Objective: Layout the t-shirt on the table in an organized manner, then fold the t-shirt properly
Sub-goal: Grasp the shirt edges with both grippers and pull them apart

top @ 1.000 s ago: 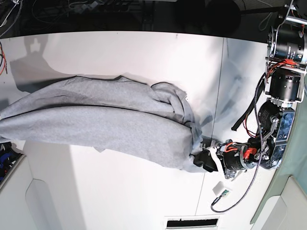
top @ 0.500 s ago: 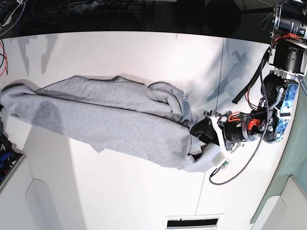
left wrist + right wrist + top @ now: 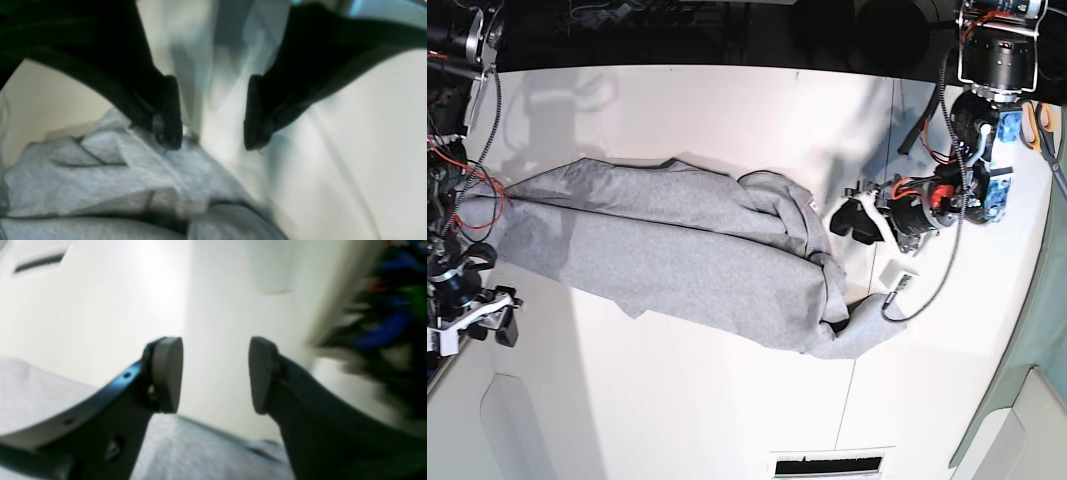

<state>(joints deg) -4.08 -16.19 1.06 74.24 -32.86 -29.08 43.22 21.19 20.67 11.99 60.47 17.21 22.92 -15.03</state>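
Note:
The light grey t-shirt (image 3: pixel 677 250) lies bunched in a long roll across the white table (image 3: pixel 707 110), no lettering showing. My left gripper (image 3: pixel 852 220) is open and empty, just beyond the shirt's right end. In the left wrist view the left gripper (image 3: pixel 211 126) hangs open over bare table, with crumpled shirt (image 3: pixel 100 173) below its left fingertip (image 3: pixel 170 133). My right gripper (image 3: pixel 472 330) is open at the table's left edge, just off the shirt's left end. In the right wrist view the right gripper (image 3: pixel 215 373) is open and empty, with shirt fabric (image 3: pixel 186 453) beneath it.
A small white device on a black cable (image 3: pixel 897 275) hangs from my left wrist. A dark seam (image 3: pixel 889 150) crosses the table. A slot (image 3: pixel 827 465) is at the front edge. Wires and clutter (image 3: pixel 447 170) crowd the left edge.
My left gripper has moved away from the shirt's right end toward the far side. The shirt's left end has dropped onto the table. The right gripper has come into view.

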